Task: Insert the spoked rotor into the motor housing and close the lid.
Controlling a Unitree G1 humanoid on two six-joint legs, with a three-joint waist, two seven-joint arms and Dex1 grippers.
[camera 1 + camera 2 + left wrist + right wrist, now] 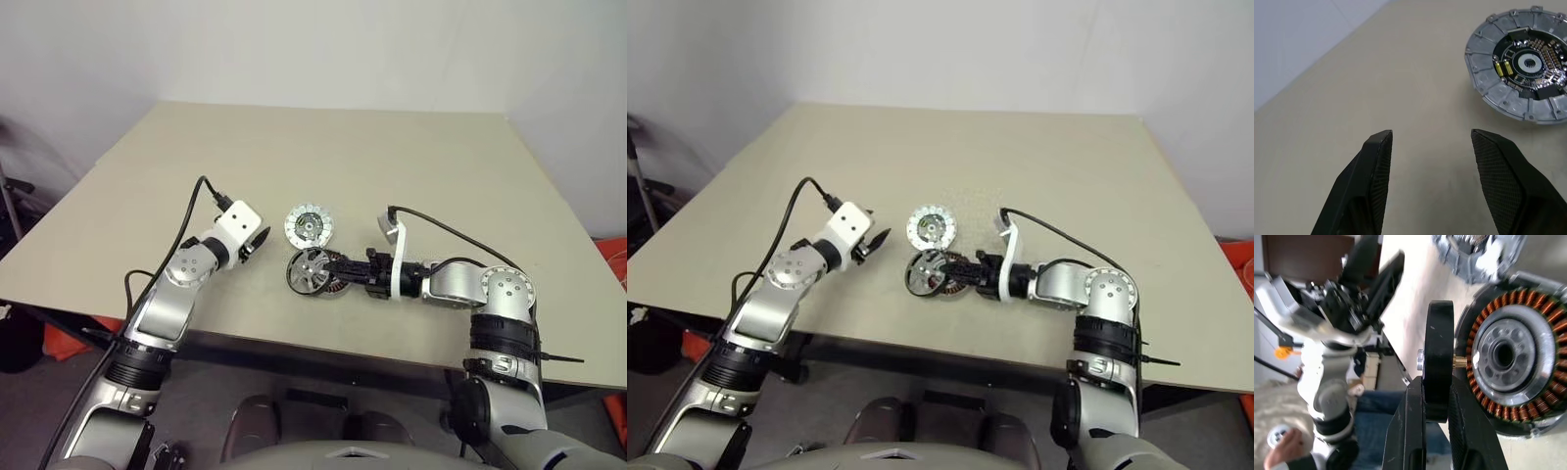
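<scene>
1. The worktop (411, 176) is a beige board, and the parts lie close to its near edge.
2. The lid (309, 227) lies flat on the worktop, with its ribbed silver rim and its dark centre facing up.
3. The motor housing (1508, 357) sits just in front of the lid, nearer to the robot. In the right wrist view its ring of copper windings and its silver hub are open to see.
4. The spoked rotor (312, 271) is held up, tilted, right at the housing and not seated in it. In the right wrist view it shows edge-on as a dark rim with a small brass pin pointing to the hub.
5. The right tool (333, 269) comes in from the robot's right side, almost level. Its two fingers are pressed on the rim of the rotor and pinch it.
6. The left tool (1431, 142) hovers over bare worktop, on the robot's left of the lid and near it, but not touching it. Its fingers (1376, 161) are spread apart and hold nothing.
7. In the right wrist view a person's hand (1283, 450) shows beyond the edge of the worktop.
</scene>
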